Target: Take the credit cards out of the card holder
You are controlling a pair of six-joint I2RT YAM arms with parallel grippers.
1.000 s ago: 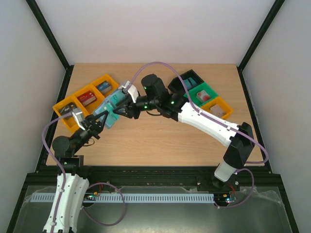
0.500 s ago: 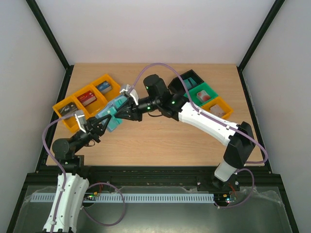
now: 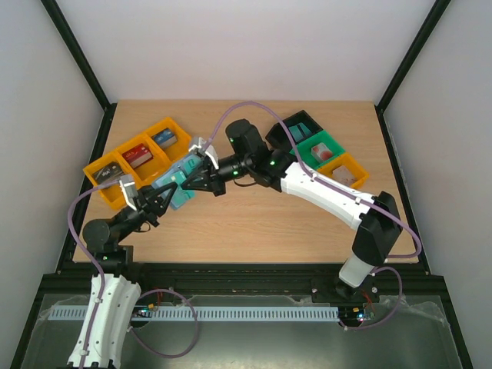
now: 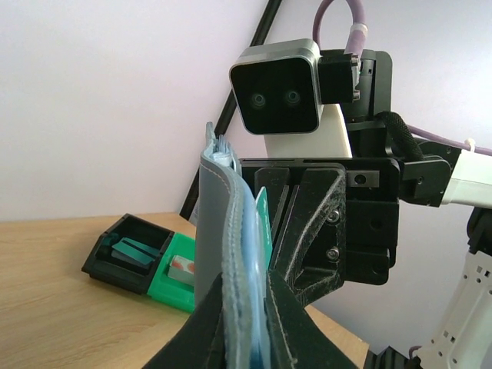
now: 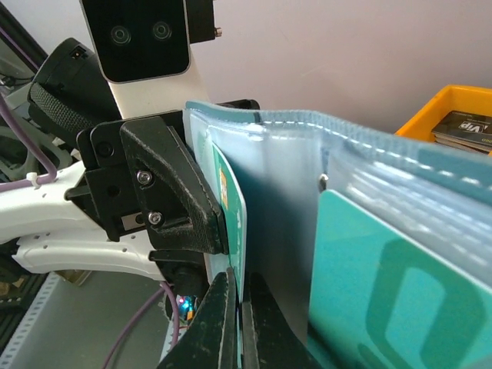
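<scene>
1. Orange trays with stacks of cards in them sit on the desk, just left of the card holder.
2. Left end effector is clenched on the holder's lower-left edge, so the holder hangs opened out, up off the desk.
3. Right end effector comes in from the holder's right and is pinched tight on the edge of a teal credit card, which lies against the holder's pale inside.
4. Black, green and orange trays sit well right of the holder.
</scene>
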